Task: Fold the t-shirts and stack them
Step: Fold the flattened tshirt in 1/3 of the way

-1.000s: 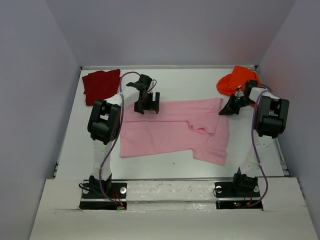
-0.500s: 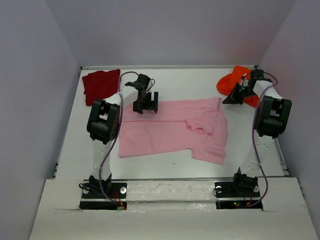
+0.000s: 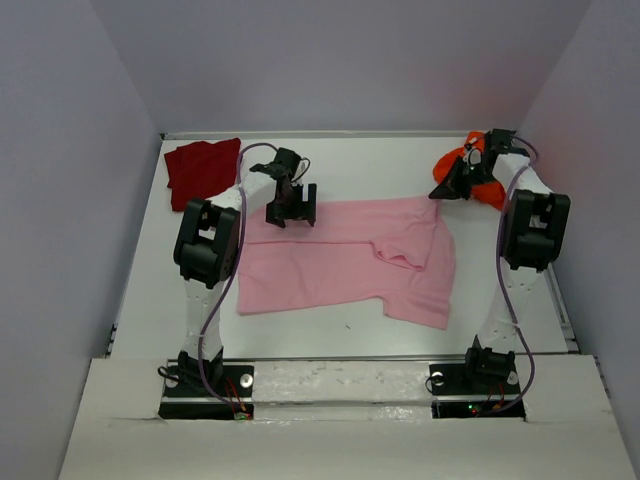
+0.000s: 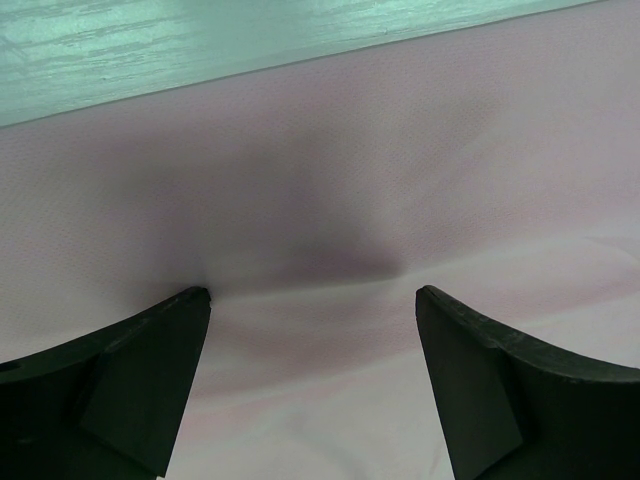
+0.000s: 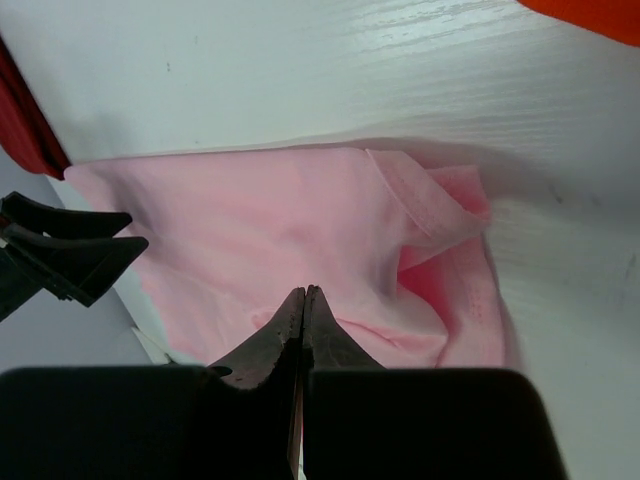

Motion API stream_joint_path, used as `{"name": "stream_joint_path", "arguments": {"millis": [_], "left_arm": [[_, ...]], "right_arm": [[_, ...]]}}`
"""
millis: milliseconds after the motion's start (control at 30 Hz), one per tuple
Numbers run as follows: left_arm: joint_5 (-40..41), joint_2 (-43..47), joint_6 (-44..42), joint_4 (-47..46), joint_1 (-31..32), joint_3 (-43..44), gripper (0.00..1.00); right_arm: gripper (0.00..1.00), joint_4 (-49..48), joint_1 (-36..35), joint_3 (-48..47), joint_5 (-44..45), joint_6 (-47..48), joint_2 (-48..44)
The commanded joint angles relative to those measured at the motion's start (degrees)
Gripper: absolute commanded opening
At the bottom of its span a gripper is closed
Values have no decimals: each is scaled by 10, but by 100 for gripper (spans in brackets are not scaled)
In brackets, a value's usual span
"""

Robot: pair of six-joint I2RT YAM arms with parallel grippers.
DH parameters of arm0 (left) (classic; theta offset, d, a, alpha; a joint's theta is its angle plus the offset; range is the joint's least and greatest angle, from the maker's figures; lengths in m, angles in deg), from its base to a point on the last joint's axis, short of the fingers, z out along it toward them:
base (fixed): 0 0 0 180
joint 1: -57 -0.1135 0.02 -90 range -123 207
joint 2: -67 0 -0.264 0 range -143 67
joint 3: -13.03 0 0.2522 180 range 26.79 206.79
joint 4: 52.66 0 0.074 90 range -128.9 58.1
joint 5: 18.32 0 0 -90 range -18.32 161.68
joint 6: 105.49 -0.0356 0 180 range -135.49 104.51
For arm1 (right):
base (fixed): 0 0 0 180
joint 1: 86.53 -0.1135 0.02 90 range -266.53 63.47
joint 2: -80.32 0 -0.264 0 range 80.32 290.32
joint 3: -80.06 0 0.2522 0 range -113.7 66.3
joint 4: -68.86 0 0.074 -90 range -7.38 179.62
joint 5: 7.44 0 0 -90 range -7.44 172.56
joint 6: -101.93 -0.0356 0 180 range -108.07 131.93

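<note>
Poised with left gripper (image 4: pixel 312 295) spread wide just over the far edge of pink shirt (image 3: pixel 340 265), flat on the counter (image 3: pixel 360 165), likely to pinch it for folding. Holding right gripper (image 3: pixel 447 185) pinched closed, empty, raised beside orange shirt (image 3: pixel 490 192). Red shirt (image 3: pixel 200 170) at far-left corner.

You look down on the whole tabletop (image 3: pixel 350 170) from above its near edge. Your left wrist view hugs the pink shirt (image 4: pixel 350 180); your right wrist view, by the far right corner, shares it.

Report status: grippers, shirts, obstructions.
Left gripper open over pink t-shirt far edge. Right gripper shut, empty. Dark red t-shirt folded, orange t-shirt bunched. No obstruction seen.
</note>
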Motion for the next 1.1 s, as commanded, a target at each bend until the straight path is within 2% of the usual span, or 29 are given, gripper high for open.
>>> {"name": "stream_joint_path", "arguments": {"millis": [0,433,633,867,967,1067], "left_arm": [[6,7,-4,38,-6,0,99],[10,9,-11,43,-6,1,99],[10,11,-12,42,-6,-2,99],[4,37,-11,28,-7,-11,99],[-6,58,-11,28,-8,2,99],[-53,98,-9,20,-15,17,99]], "right_arm": [[0,-4,-11,-32,-3,-8,29],[0,-9,-11,-44,129,29,73],[0,-19,-11,-19,147,34,88],[0,-23,-11,-20,86,25,28],[0,15,-11,-63,46,20,-9],[0,52,-11,-87,-2,16,-48]]}}
